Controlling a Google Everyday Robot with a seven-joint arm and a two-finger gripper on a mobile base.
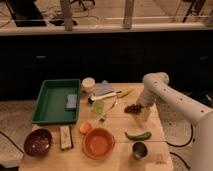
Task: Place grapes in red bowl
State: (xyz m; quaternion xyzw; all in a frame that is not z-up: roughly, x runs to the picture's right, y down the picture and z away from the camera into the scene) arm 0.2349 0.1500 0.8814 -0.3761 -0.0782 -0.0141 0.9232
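I've got the gripper (143, 111) low over the right side of the wooden counter (120, 157), arm coming in from the right. It sits right at the grapes (133, 108), which lie on the counter just left of it; can't tell how far apart the fingers are or whether they've got hold of anything. Red bowl (98, 143) is near the front edge, centre, well apart from the grapes. Green pepper (138, 135) lies between them, just below the gripper, w/ a small steel cup (139, 149) in front of it. Left side: green tray (48, 102) w/ a blue-grey block (71, 101) inside, dark purple bowl (38, 142) at front left, a pale flat packet (65, 137) beside it. No labels or writing I can read on anything.
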